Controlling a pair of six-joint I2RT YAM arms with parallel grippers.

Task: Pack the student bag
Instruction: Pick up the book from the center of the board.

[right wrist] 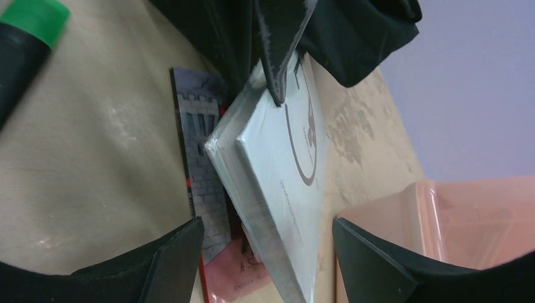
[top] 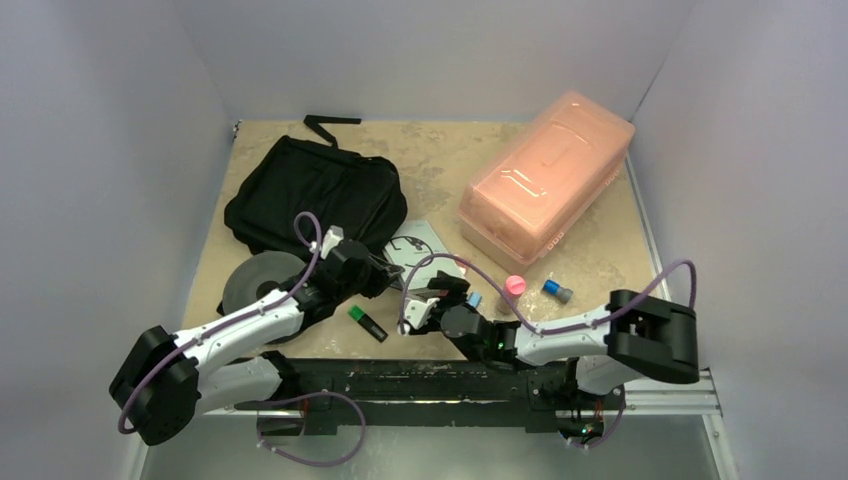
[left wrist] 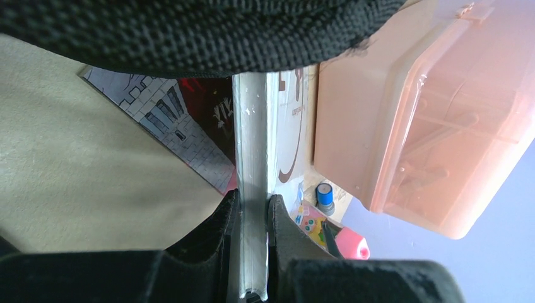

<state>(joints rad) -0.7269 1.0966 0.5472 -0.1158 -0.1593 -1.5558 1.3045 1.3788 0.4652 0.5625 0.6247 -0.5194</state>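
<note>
The black backpack (top: 315,195) lies at the back left; its fabric fills the top of the left wrist view (left wrist: 189,31). My left gripper (top: 372,270) is shut on the edge of a white shrink-wrapped book (left wrist: 252,145), just in front of the bag (left wrist: 252,214). The book (right wrist: 284,170) is tilted up off the table. My right gripper (top: 432,300) is open, its fingers either side of the book's lower corner without touching it (right wrist: 268,252). A second book with a castle cover (right wrist: 202,164) lies under the white one.
A translucent pink box (top: 545,180) stands at the back right. A grey foam ring (top: 262,280) lies under my left arm. A green-capped marker (top: 367,322), a pink-capped item (top: 515,285) and a blue stamp (top: 557,291) lie near the front.
</note>
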